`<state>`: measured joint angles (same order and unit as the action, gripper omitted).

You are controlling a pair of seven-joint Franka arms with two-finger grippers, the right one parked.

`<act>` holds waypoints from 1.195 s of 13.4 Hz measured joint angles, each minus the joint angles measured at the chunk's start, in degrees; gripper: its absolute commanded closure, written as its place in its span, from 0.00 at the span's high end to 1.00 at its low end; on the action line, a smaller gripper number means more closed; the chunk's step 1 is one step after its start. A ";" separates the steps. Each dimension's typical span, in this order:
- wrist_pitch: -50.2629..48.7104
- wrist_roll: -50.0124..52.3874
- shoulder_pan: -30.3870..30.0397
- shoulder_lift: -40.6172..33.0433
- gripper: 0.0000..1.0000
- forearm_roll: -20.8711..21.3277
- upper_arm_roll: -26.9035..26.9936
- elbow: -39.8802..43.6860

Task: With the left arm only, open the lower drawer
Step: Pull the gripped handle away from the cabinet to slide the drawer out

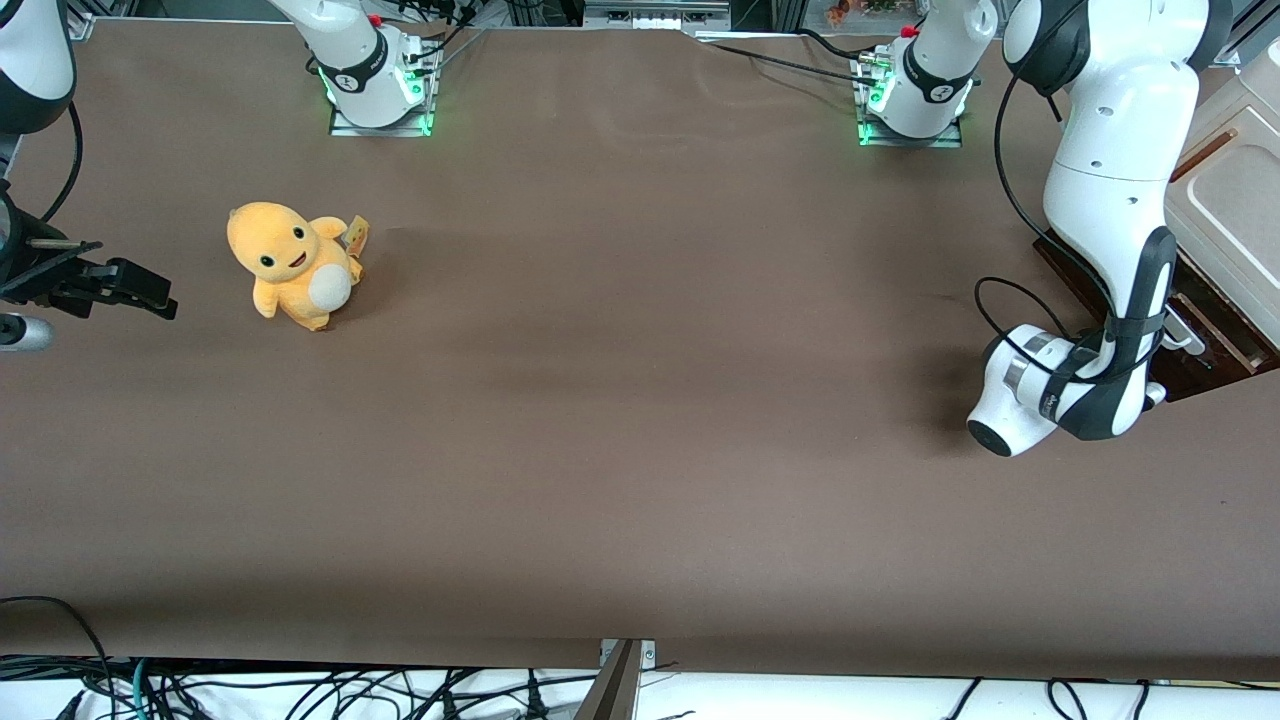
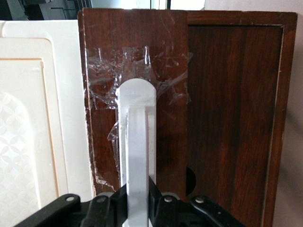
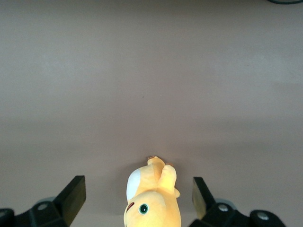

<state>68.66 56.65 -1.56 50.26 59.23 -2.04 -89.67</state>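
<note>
The lower drawer (image 2: pixel 137 80), a dark brown wooden front with scuffed varnish and crinkled clear tape (image 2: pixel 142 71) around the mount of its white bar handle (image 2: pixel 137 156), sits at the bottom of a small cream cabinet (image 1: pixel 1235 200) at the working arm's end of the table (image 1: pixel 640 450). The black gripper (image 2: pixel 138 205) is at the handle, its two fingers closed narrowly on the smooth, round-ended bar, one finger on each side and touching it. In the front view the left arm (image 1: pixel 1110 200) descends from high above the table, bends at a dark grey band, and turns its white wrist toward the cabinet, a black cable (image 1: pixel 1010 190) looping beside it. Beside the drawer front lies a dark panel of straight-grained wood (image 2: pixel 232 118) with a paler edge; on its other side is the glossy cream upper drawer front (image 2: pixel 28 132), faintly patterned. A yellow plush toy (image 1: pixel 293 263) stands well apart, toward the parked arm's end of the matte brown table.
</note>
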 measured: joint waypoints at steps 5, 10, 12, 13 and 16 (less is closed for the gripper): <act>0.02 -0.97 0.89 0.56 0.01 -0.05 -0.11 1.57; 0.00 -1.88 2.45 1.31 0.01 -0.44 -0.32 3.53; -0.02 -2.01 2.44 1.37 0.01 -0.66 -0.28 3.79; -0.03 -2.08 2.44 1.38 0.00 -0.72 -0.26 3.85; -0.06 -2.15 2.44 1.42 0.01 -0.75 -0.26 3.93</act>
<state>68.60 54.51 0.88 51.69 58.48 -2.30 -85.74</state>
